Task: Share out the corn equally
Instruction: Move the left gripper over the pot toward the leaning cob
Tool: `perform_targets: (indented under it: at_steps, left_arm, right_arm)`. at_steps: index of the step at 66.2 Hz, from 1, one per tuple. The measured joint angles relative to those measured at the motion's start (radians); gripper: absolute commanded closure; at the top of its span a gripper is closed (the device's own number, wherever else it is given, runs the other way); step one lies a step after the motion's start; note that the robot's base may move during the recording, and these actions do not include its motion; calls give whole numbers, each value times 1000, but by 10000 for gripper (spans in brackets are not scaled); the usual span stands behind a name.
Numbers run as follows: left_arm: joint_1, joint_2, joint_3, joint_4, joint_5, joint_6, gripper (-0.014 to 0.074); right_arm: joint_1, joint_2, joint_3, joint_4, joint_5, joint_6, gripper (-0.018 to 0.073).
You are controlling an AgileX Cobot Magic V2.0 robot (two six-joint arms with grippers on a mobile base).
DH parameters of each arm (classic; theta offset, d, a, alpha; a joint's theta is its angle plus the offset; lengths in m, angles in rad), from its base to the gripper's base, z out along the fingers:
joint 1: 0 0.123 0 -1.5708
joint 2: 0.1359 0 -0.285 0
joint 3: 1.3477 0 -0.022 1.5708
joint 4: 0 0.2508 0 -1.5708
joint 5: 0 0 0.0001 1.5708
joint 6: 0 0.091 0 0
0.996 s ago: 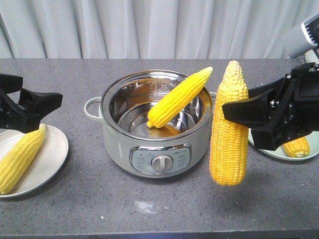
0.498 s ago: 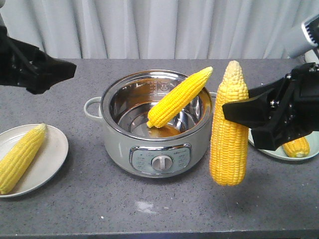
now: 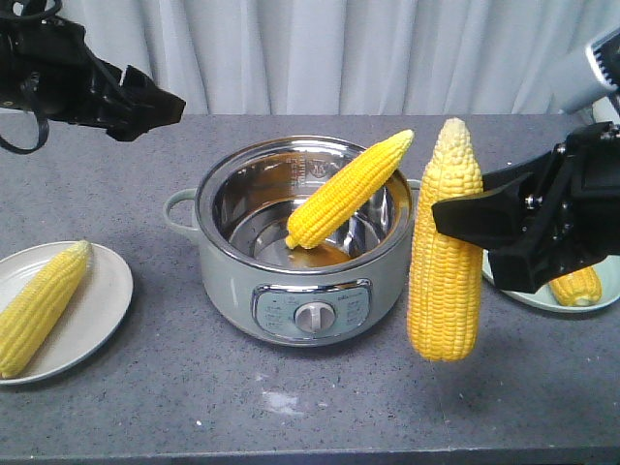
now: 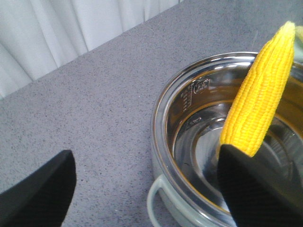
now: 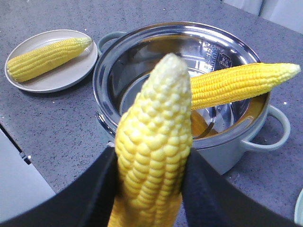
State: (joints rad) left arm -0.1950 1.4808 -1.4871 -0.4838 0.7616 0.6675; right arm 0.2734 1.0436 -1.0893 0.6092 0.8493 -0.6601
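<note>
My right gripper [image 3: 448, 221] is shut on an upright corn cob [image 3: 446, 262], held in the air just right of the pot [image 3: 223, 262]. Its fingers [image 5: 106, 189] press both sides of that cob [image 5: 154, 137]. A second cob [image 3: 347, 189] leans inside the pot with its tip over the rim. A third cob [image 3: 39, 305] lies on the left plate [image 3: 102, 310]. The end of another cob [image 3: 576, 286] shows on the right plate [image 3: 538, 298], behind my right arm. My left gripper [image 3: 160, 107] hovers high at the back left, open and empty [image 4: 147, 189], with nothing between its fingers.
The pot has a control knob [image 3: 312, 317] on its front and a handle on each side [image 3: 179, 208]. Grey curtains hang behind the grey countertop [image 3: 291, 407]. The counter's front edge runs along the bottom of the front view.
My left gripper has lifted away from the left plate and moved up and right toward the back left of the pot. The right gripper and its cob have stayed still.
</note>
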Motion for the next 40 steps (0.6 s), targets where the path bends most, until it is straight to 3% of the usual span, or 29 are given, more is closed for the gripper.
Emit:
perform_targets:
  at_steps: [18, 40]
  left_arm:
    - [0, 82, -72, 0, 123, 167, 6]
    - [0, 104, -74, -13, 154, 187, 6]
  right_arm:
    - [0, 0, 0, 0, 0, 0, 356]
    - [0, 0, 0, 0, 0, 0, 356]
